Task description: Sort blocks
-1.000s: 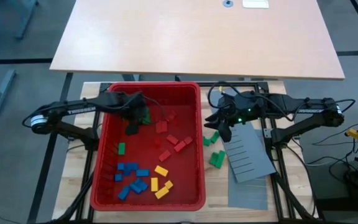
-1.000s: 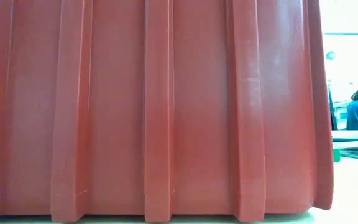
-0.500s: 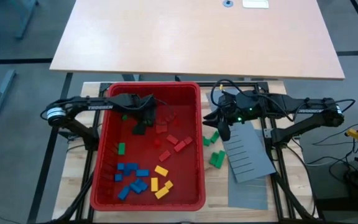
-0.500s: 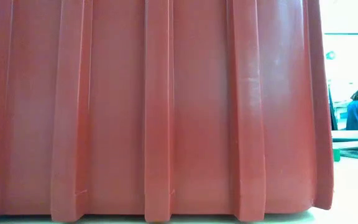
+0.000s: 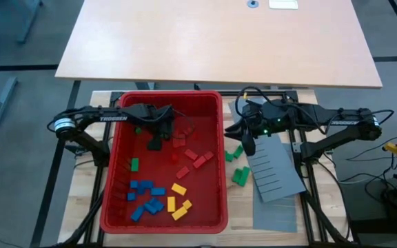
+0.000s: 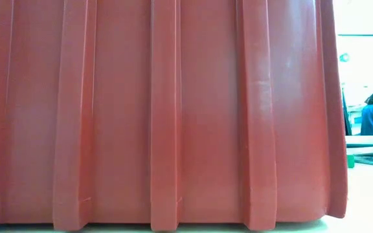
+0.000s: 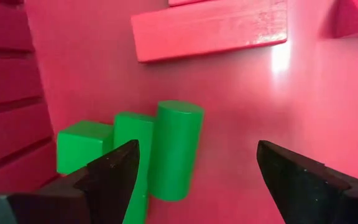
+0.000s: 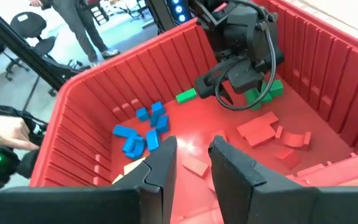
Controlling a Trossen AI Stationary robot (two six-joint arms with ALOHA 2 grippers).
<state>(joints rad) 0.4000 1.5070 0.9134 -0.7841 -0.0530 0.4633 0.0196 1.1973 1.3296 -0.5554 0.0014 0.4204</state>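
The red bin [image 5: 163, 213] is set between the two arms, so that both can reach over its walls; the low view is mostly filled by one of its ribbed sides. Beside it, under the right arm, a grey slotted panel [image 5: 276, 169] is laid on the table, and a few green blocks [image 5: 239, 176] are gathered along its near edge, apparently as a sorted pile.

Inside the bin the blocks are already partly grouped by colour: blue blocks [image 5: 145, 197] and yellow blocks [image 5: 178, 202] at the end far from the left gripper [image 5: 156, 139], red blocks [image 5: 191, 156] just beside it.

The left gripper is lowered into the bin with its fingers [image 7: 114, 171] spread wide and nothing held; a small cluster of green pieces [image 7: 143, 151] lies just ahead, between the fingers and slightly to one side, presumably the next pick.

The right gripper [image 5: 244, 143] is held just outside the bin wall, above the green pile, fingers [image 8: 163, 163] slightly parted and empty, apparently waiting.
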